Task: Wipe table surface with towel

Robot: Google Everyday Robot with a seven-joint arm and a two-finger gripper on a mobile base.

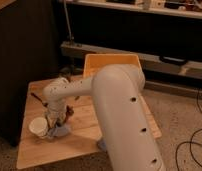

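Note:
The towel (60, 131), a pale blue-grey cloth, lies bunched on the tan wooden table surface (89, 127) near its front left, right beside a white paper cup (38, 127). My gripper (60, 119) hangs from the white wrist directly over the towel, pointing down. Its dark fingers (69, 113) stand apart, open, with the cloth at their tips and nothing lifted. The bulky white arm (121, 110) crosses the middle of the view and hides much of the tabletop's right side.
A yellow plastic bin (111, 64) sits at the table's back edge. A dark thin utensil (39, 98) lies at the left of the table. A small blue pad (100, 145) peeks out by the arm. Black cabinet left, shelving behind, cables on the floor right.

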